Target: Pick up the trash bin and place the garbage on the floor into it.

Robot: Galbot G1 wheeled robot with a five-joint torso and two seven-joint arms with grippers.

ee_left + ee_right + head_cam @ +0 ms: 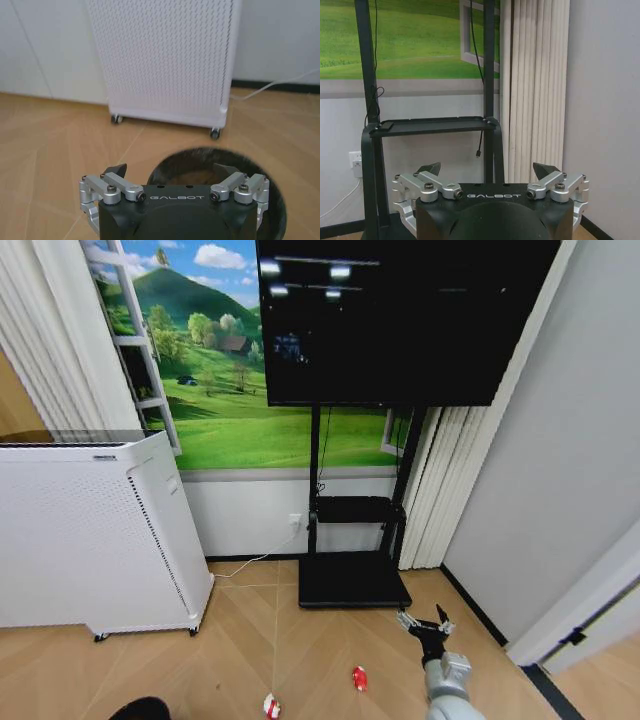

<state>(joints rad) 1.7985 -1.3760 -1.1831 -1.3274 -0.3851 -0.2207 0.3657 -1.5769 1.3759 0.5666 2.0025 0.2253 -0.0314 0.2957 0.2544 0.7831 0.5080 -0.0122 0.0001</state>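
Nearest to you, the left gripper [170, 172] hangs with its jaws spread wide, poised just over the open mouth of the trash bin [272, 200]. The black bin stands upright on the wooden floor [45, 150], and nothing is pinched between the jaws, so you can take it that the bin has not been picked up yet. In the head view its dark rim [140, 708] peeks in at the bottom edge, left of centre.

A little further out on the floor lie two pieces of the garbage: the crumpled red-and-white wrapper [271, 706] and, to its right, the small red crushed item [360, 678]. They sit apart from each other and near the bin, but outside it. I cannot make out a bottle.

Your right gripper [424, 621] is held forward above the floor, to the right of the red item, jaws spread and empty, facing the black TV stand [432, 125].

Beyond the bin stands the white perforated appliance [165, 60] on its castors, by the wall.

By my judgement the task is barely begun: the bin has to be grasped and lifted, and every visible piece of litter has yet to go in.
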